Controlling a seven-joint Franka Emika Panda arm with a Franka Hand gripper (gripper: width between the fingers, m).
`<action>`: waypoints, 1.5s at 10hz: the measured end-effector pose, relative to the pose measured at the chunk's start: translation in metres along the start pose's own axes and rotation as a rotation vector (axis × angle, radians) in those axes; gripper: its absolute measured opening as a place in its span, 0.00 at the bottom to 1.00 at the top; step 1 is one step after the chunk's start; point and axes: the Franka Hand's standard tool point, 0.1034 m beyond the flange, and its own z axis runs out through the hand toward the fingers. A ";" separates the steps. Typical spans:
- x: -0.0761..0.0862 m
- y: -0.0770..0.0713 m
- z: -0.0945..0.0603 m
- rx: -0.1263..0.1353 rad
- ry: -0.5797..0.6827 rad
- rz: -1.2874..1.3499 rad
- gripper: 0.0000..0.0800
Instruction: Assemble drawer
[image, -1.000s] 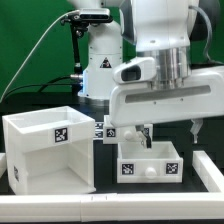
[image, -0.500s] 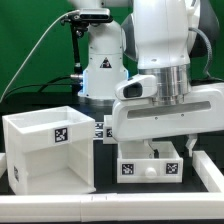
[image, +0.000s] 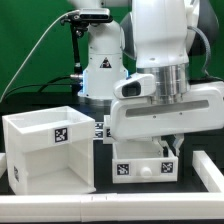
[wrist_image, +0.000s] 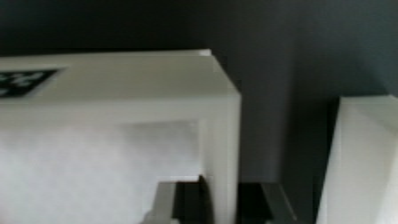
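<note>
**Handling.** The drawer box (image: 147, 166) is a small open-topped tray of thin white panels. Judge it light and rigid, with smooth faces that may slip under a weak pinch. Take hold across one upright wall (wrist_image: 221, 140), finger pads on its two faces, well down from the rim so the box does not tilt when carried. The drawer housing (image: 50, 150) is larger and probably stable enough to receive it.

**Position.** The drawer box rests on the counter (image: 105, 172) near the front edge, toward the exterior view's right. The housing stands near the front corner on the exterior view's left, well apart from it.

**Gripper.** The gripper (image: 172, 147) straddles a wall of the drawer box. It is clamped on the wall.

**Change.** One second ago the gripper hung above the box with its fingers spread. It has since descended to the wall. The box lies in much the same place.
</note>
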 end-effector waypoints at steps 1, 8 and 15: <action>-0.005 -0.001 -0.011 -0.002 -0.026 0.004 0.05; -0.022 -0.089 -0.049 0.014 -0.005 0.049 0.05; -0.086 -0.147 -0.016 0.026 0.012 0.058 0.05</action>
